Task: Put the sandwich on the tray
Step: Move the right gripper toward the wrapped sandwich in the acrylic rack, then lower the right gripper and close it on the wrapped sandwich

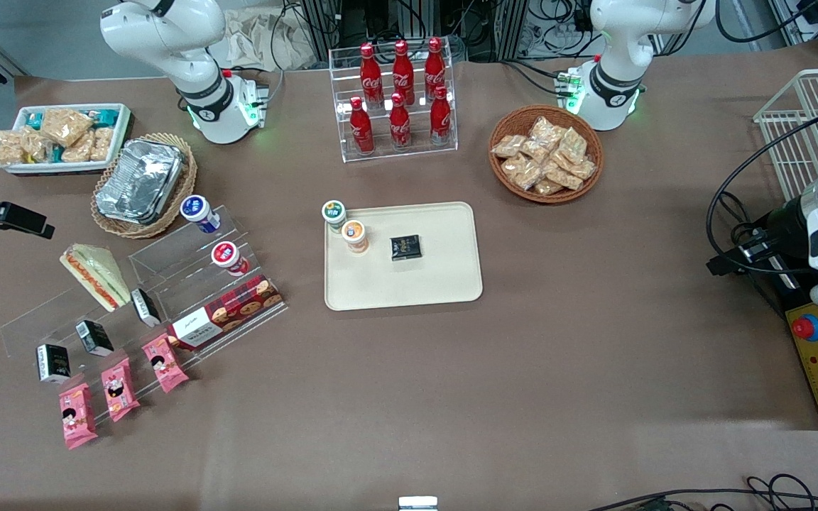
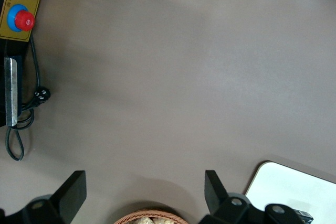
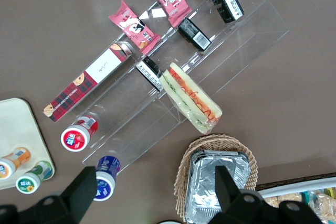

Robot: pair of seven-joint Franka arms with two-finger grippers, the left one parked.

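Note:
The sandwich is a wrapped triangular wedge with orange-red and green filling. It lies on the upper step of a clear acrylic stand and also shows in the right wrist view. The cream tray lies mid-table, toward the parked arm's end from the stand; its corner shows in the right wrist view. My right gripper is open and empty, high above the table. One fingertip is over a blue-lidded cup, the other over the foil container. It is well apart from the sandwich. In the front view its black body shows at the frame edge.
The tray holds two small cups and a black packet. The stand carries a red-lidded cup, a cookie box, black packets and pink packets. The foil container's wicker basket, a white snack tub, a cola rack and a snack basket stand farther back.

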